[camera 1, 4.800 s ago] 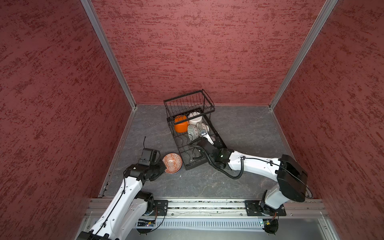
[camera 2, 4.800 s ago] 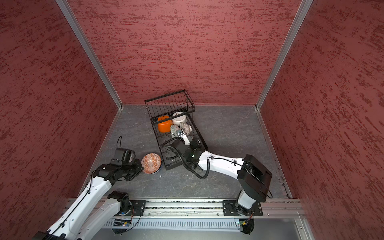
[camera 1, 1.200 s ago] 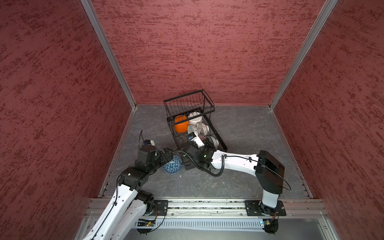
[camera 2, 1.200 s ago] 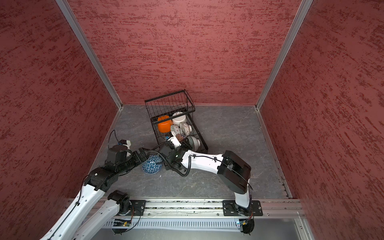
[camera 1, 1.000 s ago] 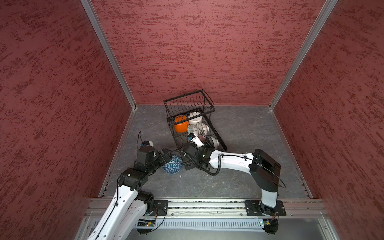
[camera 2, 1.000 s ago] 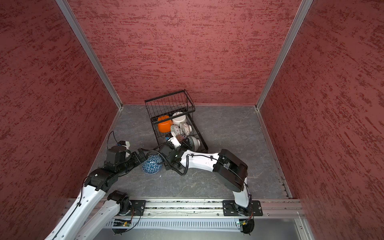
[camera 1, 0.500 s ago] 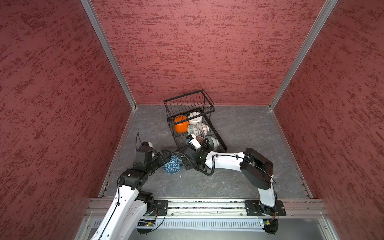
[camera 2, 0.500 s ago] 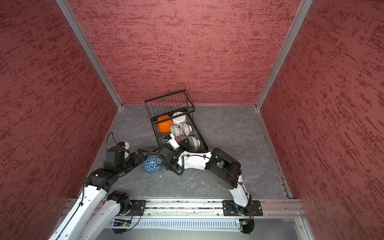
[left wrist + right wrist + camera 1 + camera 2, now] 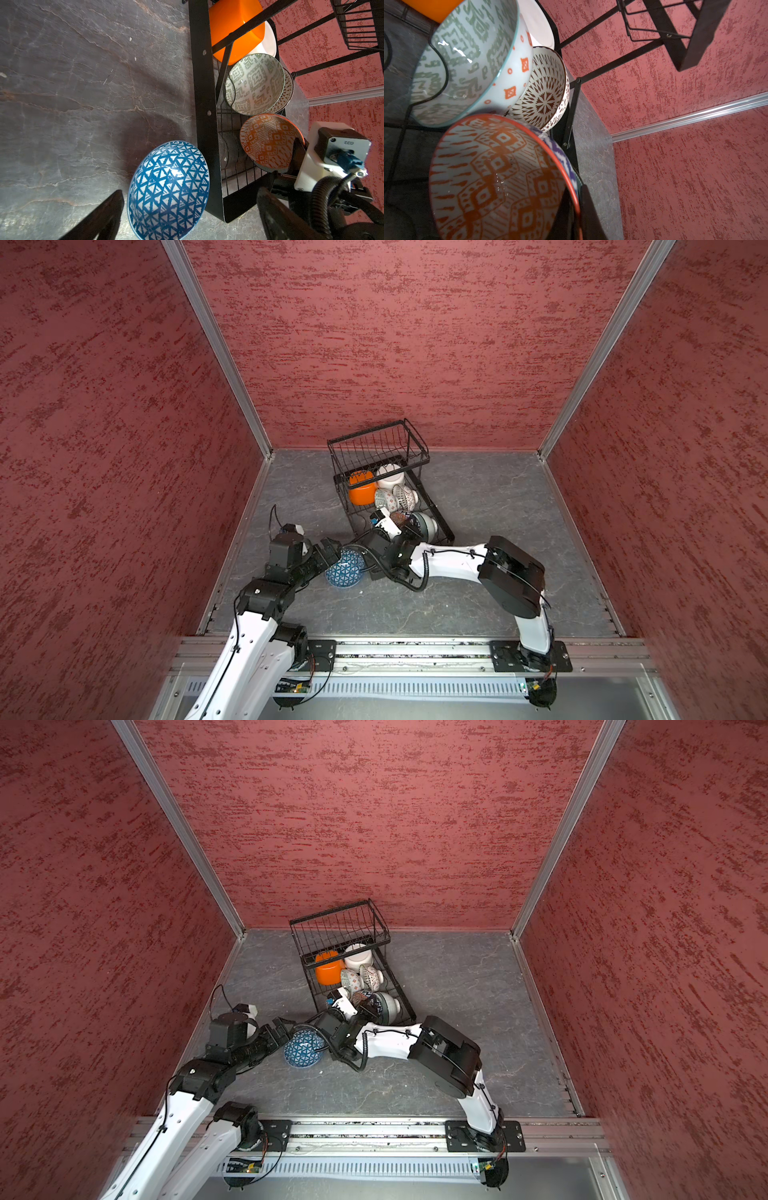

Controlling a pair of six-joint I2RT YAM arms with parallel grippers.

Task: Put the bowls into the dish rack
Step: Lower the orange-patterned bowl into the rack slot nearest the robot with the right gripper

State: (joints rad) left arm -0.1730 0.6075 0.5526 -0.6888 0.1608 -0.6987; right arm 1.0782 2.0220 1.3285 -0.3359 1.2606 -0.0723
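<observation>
A blue triangle-patterned bowl stands on its base on the floor against the near end of the black dish rack. My left gripper is open, its fingers wide on either side of this bowl. My right gripper is shut on the rim of a terracotta-patterned bowl standing in the rack. Behind it stand a green-patterned bowl, a brown-patterned one, an orange one and a white one.
A pale green bowl lies in the rack to the right of my right gripper. The rack's raised basket stands at the far end near the back wall. Red walls enclose the grey floor on three sides.
The terracotta bowl that was at my left gripper 4.8 s ago is now in the rack, held by my right gripper. The blue bowl has appeared at the left gripper. Right elbow swung left.
</observation>
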